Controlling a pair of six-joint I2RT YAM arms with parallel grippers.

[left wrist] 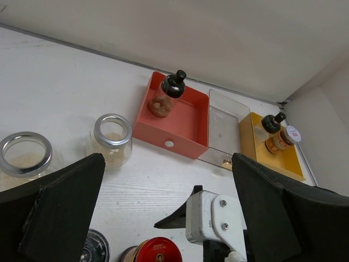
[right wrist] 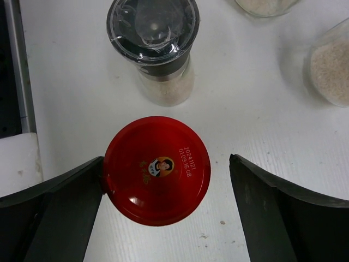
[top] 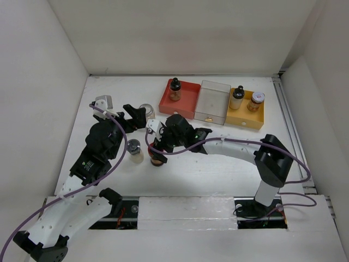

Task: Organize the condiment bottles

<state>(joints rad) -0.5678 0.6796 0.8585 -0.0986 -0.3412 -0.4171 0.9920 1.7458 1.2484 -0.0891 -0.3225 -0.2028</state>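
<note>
Red, clear and yellow plastic trays sit in a row at the far side of the table. The red tray [top: 188,105] holds one black-capped amber bottle [top: 174,89]. The yellow tray [top: 251,121] holds a second black-capped bottle [top: 236,97] with a pale-lidded jar [top: 255,101] just beside it. The clear tray [top: 214,98] between them has no bottle in it that I can see. I'd call that about half done.

Four bottles are left out on the bare table: a silver-rimmed jar [left wrist: 113,139] of pale grains, a second silver-rimmed jar [left wrist: 24,155] beside it, a grinder bottle [right wrist: 152,49] with a dark, clear-topped cap, and close by it the red-capped jar [right wrist: 156,170].

The right gripper [right wrist: 166,164] hangs right over the red-capped jar, its fingers spread wide to either side of the cap. One finger looks to be touching the rim and the other stands apart, so nothing is clamped. The left gripper [left wrist: 168,158] is spread wide too and holds nothing, sitting near the silver-rimmed jars and facing the trays.
</note>
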